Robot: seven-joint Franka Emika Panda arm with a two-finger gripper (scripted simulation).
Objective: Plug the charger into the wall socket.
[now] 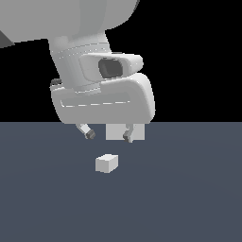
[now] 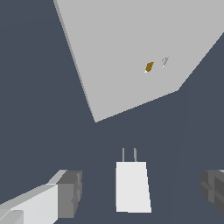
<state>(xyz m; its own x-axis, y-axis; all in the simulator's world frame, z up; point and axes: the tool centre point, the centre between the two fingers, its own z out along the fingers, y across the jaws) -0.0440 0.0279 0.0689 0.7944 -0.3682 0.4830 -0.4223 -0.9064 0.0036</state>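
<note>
1. Exterior view: the big white arm fills the upper half, and the gripper (image 1: 108, 134) hangs just above the dark grey tabletop (image 1: 189, 198). Its two fingers (image 1: 88, 133) are spread wide apart, holding nothing. The charger (image 1: 107, 163), a small whitish block, sits on the tabletop in front of and below the fingers, clear of both. Behind the gripper, a pale patch of the wall socket (image 1: 115, 132) peeks out between the fingers, partly hidden by the one on the exterior view's right.

2. Wrist view: here's the close look. The charger (image 2: 132, 186) lies between the two dark finger pads (image 2: 70, 192), a clear gap on each side, so the grip is released. Two thin prongs stick out of the charger's end, pointing toward the wall socket (image 2: 127, 48). That light-grey plate stands well apart from the prongs, with two tiny marks at its centre, one brownish, one grey.
</note>
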